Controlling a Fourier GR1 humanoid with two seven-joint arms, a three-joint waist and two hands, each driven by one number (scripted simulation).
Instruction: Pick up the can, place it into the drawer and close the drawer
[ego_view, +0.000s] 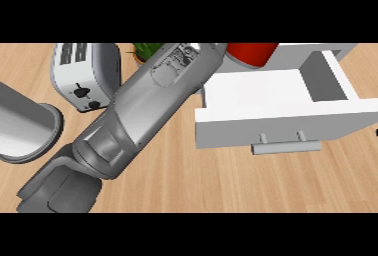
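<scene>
Can (255, 54) at the top, red, its left side hidden behind the end of the left forearm (148, 105). Sits over or just behind the back-left corner of the open drawer (273, 125); impossible to tell whether held above it, resting inside, or standing behind it on the counter (221, 185).

Left hand out of sight past the forearm's end, so no telling whether it holds the can. Dark sliver at the right edge, perhaps the right hand (375, 132); too little showing to judge open or closed.

Drawer pulled well out, white, nothing visible inside it, handle (286, 147) facing the near side. Judged as the placing step, with closing not yet begun.

Risks from here:
- Letting go too far back or left, so that the can lands on the rim or outside and tips over.
- Leaving the can upright if taller than the drawer's walls, likely jamming the close.
- Pulling the forearm back carelessly: passes just beside the toaster (83, 75) and the plant (145, 50), either easily knocked.
- Pushing the front off-centre, skewing the drawer.

Grey cylinder (22, 125) at far left, close beside the toaster and the left forearm.
</scene>
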